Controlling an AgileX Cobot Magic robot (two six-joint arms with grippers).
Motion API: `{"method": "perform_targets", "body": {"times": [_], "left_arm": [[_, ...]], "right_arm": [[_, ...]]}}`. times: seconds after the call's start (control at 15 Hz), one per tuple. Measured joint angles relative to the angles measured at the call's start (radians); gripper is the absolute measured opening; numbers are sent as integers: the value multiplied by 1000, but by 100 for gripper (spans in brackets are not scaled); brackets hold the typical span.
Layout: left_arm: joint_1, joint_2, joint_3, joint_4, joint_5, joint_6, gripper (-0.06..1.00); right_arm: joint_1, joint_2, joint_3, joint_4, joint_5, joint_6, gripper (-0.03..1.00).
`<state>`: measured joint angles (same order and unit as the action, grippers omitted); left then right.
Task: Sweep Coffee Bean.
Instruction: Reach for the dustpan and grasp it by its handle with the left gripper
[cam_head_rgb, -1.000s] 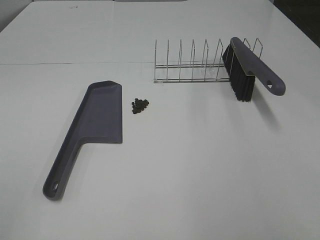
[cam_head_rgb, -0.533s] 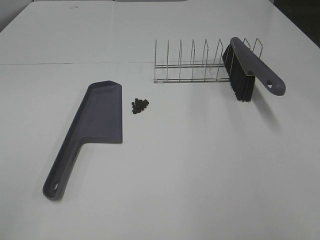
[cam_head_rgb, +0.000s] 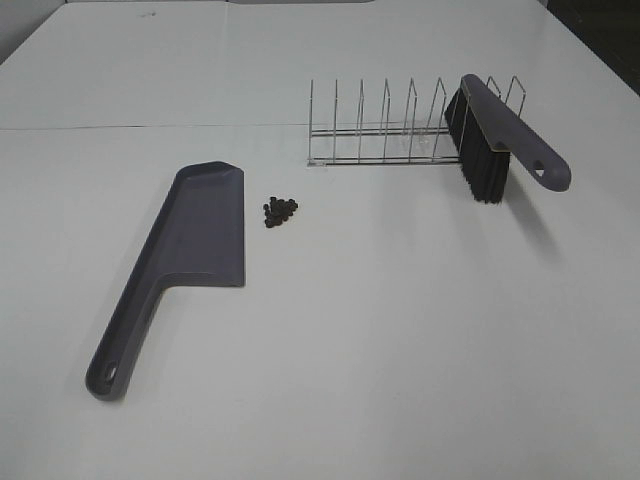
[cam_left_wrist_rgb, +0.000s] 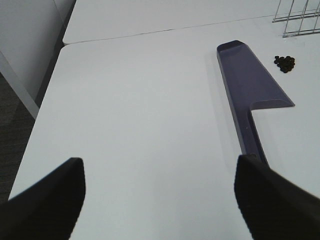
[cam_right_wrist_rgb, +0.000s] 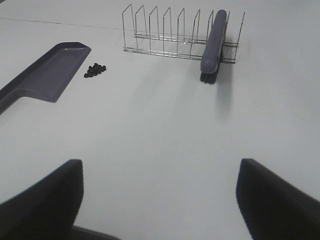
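Note:
A small heap of dark coffee beans (cam_head_rgb: 280, 211) lies on the white table just right of the grey-purple dustpan (cam_head_rgb: 190, 250), which lies flat with its handle toward the front left. The beans (cam_left_wrist_rgb: 284, 63) and dustpan (cam_left_wrist_rgb: 250, 90) also show in the left wrist view, and the beans (cam_right_wrist_rgb: 95, 70) and dustpan (cam_right_wrist_rgb: 47, 75) in the right wrist view. A grey-purple brush (cam_head_rgb: 495, 135) with black bristles leans in a wire rack (cam_head_rgb: 390, 130) at the back right. My left gripper (cam_left_wrist_rgb: 160, 200) and right gripper (cam_right_wrist_rgb: 160, 200) are both open, empty, and far short of these things.
The wire rack (cam_right_wrist_rgb: 170, 32) with the brush (cam_right_wrist_rgb: 212, 45) stands behind the beans. A table seam (cam_head_rgb: 150, 127) runs across the back. The table's left edge (cam_left_wrist_rgb: 42, 100) drops to the floor.

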<state>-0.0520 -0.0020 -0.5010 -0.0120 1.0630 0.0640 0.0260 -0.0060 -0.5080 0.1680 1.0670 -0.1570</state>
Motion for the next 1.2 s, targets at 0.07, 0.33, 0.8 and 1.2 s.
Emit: {"method": "perform_targets", "body": {"times": [0.07, 0.33, 0.8, 1.2], "left_arm": [[0, 0, 0, 0, 0, 0, 76], [0, 0, 0, 0, 0, 0, 76], [0, 0, 0, 0, 0, 0, 76], [0, 0, 0, 0, 0, 0, 76]], "right_arm": [[0, 0, 0, 0, 0, 0, 71], [0, 0, 0, 0, 0, 0, 71], [0, 0, 0, 0, 0, 0, 71], [0, 0, 0, 0, 0, 0, 71]]}}
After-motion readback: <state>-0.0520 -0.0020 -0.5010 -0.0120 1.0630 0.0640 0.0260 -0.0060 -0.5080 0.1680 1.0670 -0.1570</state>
